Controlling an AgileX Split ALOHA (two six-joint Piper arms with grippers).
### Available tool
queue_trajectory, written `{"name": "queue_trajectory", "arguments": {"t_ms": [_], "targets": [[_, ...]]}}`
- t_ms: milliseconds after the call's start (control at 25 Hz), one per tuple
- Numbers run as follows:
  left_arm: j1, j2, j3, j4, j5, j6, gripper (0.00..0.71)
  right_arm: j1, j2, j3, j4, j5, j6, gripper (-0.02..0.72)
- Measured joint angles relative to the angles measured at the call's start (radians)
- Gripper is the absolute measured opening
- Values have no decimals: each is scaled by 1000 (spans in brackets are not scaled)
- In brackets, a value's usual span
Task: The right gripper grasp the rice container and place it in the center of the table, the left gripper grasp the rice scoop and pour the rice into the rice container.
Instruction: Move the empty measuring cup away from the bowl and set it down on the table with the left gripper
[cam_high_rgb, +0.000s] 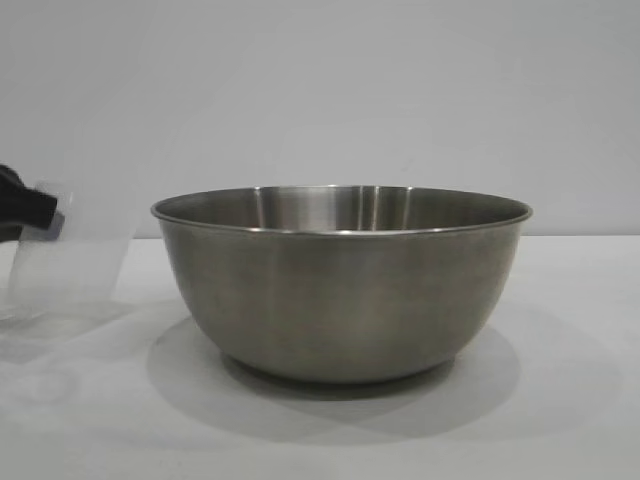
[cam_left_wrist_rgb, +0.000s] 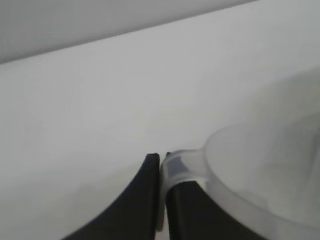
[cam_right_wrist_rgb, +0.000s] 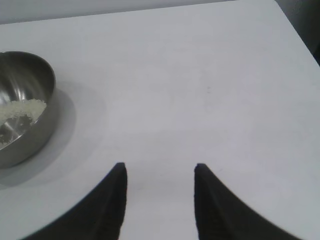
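Bowl (cam_high_rgb: 340, 290): large steel bowl, nearest the exterior camera, upright at the middle of the table (cam_high_rgb: 560, 400); rolled rim level.
Rice (cam_right_wrist_rgb: 22, 110): small whitish heap on the bowl's inner floor, seen from the right wrist.
Scoop (cam_high_rgb: 65, 265): clear plastic cup near the exterior view's left edge, beside the bowl, apart from it.
Left gripper (cam_left_wrist_rgb: 161, 172): fingers pressed together, clamping the scoop's handle.
Right gripper (cam_right_wrist_rgb: 160, 175): fingers parted, holding nothing, above bare table well apart from the bowl.

White table (cam_high_rgb: 560, 400) with the rice container (cam_high_rgb: 340, 285) upright on it (rice (cam_right_wrist_rgb: 22, 109) inside)
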Motion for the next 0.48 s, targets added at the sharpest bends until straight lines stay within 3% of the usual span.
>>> {"name": "queue_trajectory", "arguments": {"t_ms": [120,360,480], "targets": [[0,18,8,-1,0,0,0,0,0,0,0,0,0,303],[0,18,76,-2,-2,0,253,0,0,0,0,0,0,303],[0,-3,110,-2,-2,0,250,0,0,0,0,0,0,303]]}}
